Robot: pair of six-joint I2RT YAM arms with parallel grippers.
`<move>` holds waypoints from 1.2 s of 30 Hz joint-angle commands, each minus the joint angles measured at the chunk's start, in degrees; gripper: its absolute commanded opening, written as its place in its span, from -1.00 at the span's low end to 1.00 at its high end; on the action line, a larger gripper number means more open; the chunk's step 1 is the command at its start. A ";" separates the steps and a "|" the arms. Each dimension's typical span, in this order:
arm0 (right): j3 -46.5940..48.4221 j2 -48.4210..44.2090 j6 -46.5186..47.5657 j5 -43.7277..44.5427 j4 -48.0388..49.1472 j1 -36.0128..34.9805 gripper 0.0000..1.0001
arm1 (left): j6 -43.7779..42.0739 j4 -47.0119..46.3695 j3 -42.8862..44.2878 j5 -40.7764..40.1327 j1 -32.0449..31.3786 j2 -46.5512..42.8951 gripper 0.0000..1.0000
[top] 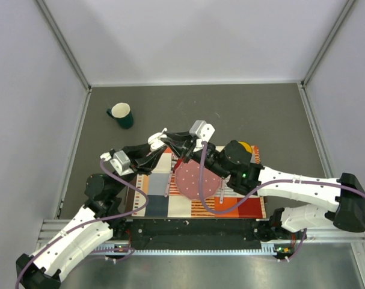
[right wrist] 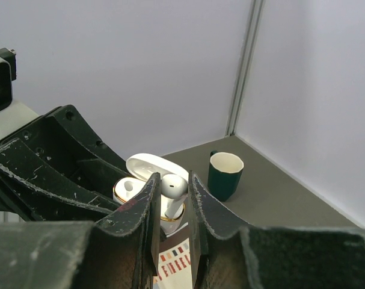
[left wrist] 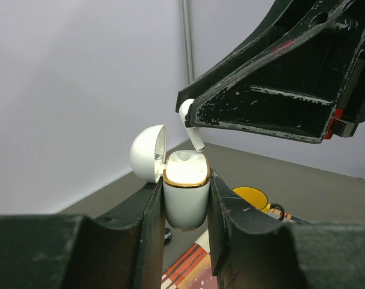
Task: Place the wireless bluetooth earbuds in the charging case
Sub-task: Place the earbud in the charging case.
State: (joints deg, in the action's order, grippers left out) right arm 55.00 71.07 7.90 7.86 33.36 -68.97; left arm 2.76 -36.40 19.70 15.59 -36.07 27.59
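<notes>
Left gripper (left wrist: 187,194): closed on the small white rounded plastic charging case (left wrist: 185,205). It clamps the case by its two broad sides just under the gold rim, upright and raised off the grey tabletop (top: 260,114). The domed lid (left wrist: 147,153) is hinged open toward the left of the left wrist frame, clear of the fingers.

Right gripper (right wrist: 172,180): closed on one tiny white plastic earbud (right wrist: 172,186), pinched at the bulb end. The stem hangs free and points down. In the left wrist view, mid-frame, the stem tip sits just above the case mouth and is not yet in.

A pale rounded shape sits in the mouth. Cannot tell whether it is the second earbud or the socket moulding.

Top view: both grippers meet at mid-frame above the patterned mat (top: 242,209). The dark green mug (top: 121,114) is in the upper left, well apart.

Handling (judgement):
- Earbud is very light, hard and glossy, so it is likely to slip or twist in the pinch.
- Hold the earbud at the bulb and leave the stem bare for the socket.
- Case is rigid and smooth. The side grip below the rim looks right because it leaves the hinge and mouth free.
- A tilted stem could catch the rim.
</notes>
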 commanded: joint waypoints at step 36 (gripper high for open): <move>-2.27 0.83 10.20 -2.05 3.46 -2.13 -1.00 | 2.86 -4.47 0.16 -3.90 -0.22 -0.96 -1.00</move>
State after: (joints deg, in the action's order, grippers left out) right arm 53.95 73.65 14.48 7.84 38.06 -69.71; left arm 4.80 -35.97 19.16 14.20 -36.18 26.76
